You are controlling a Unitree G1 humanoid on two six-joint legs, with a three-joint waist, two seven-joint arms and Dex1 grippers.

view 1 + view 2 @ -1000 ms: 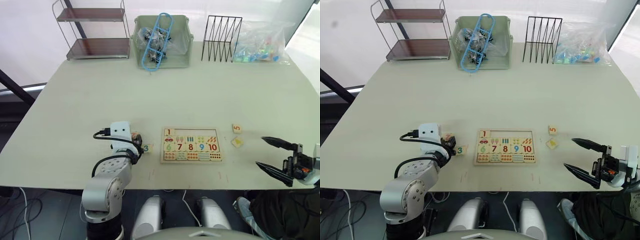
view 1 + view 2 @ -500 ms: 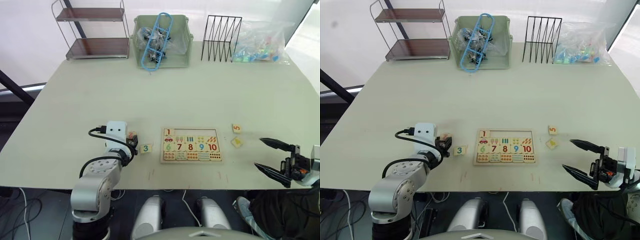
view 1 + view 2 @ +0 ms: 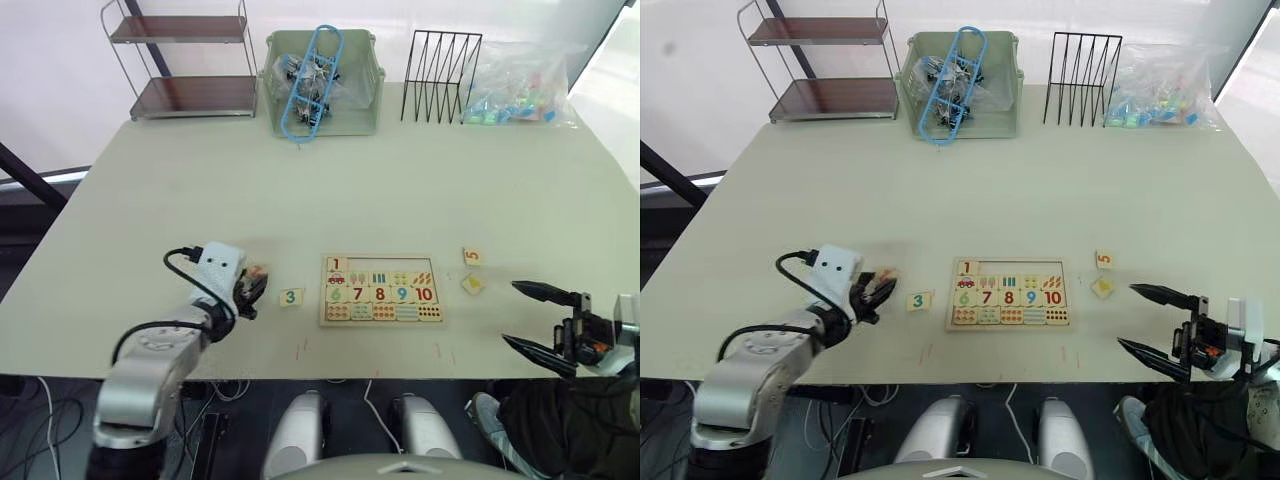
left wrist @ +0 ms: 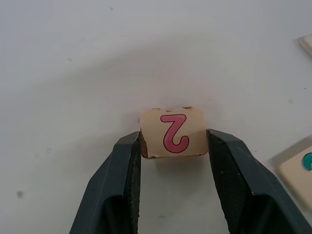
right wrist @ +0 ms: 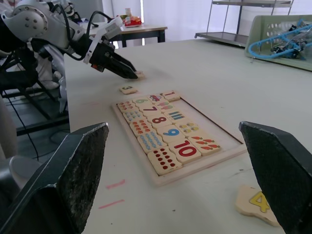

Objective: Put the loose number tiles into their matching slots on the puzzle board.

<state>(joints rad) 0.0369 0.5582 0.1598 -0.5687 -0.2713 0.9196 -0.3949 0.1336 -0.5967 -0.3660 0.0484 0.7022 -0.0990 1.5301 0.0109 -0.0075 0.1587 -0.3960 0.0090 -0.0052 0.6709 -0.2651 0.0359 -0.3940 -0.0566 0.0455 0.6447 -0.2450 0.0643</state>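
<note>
Left gripper (image 4: pixel 173 146): low over the tabletop (image 3: pixel 330 190) near its front-left edge, pinching the 2 tile (image 4: pixel 172 131).
Right gripper (image 3: pixel 543 318): spread wide, level, at the front-right edge.
Puzzle board (image 3: pixel 382 290): front centre; 3 tile (image 3: pixel 291 296) just left of it.

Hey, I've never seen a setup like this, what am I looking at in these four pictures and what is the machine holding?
It's a two-armed robot working at a table. Two pictures come from cameras on its head, looking down; the other two come from cameras on its wrists, looking along the fingers.

On the table lies a wooden puzzle board with numbers 6 to 10 and a 1 tile already in its top row. Loose tiles lie around it: a 3 tile to its left, a 5 tile and a 4 tile to its right.

The left gripper has its two black fingers either side of the 2 tile, which seems to rest on the table. The right gripper is open and holds nothing. At the far edge stand a shelf rack, a green bin and a wire rack.
</note>
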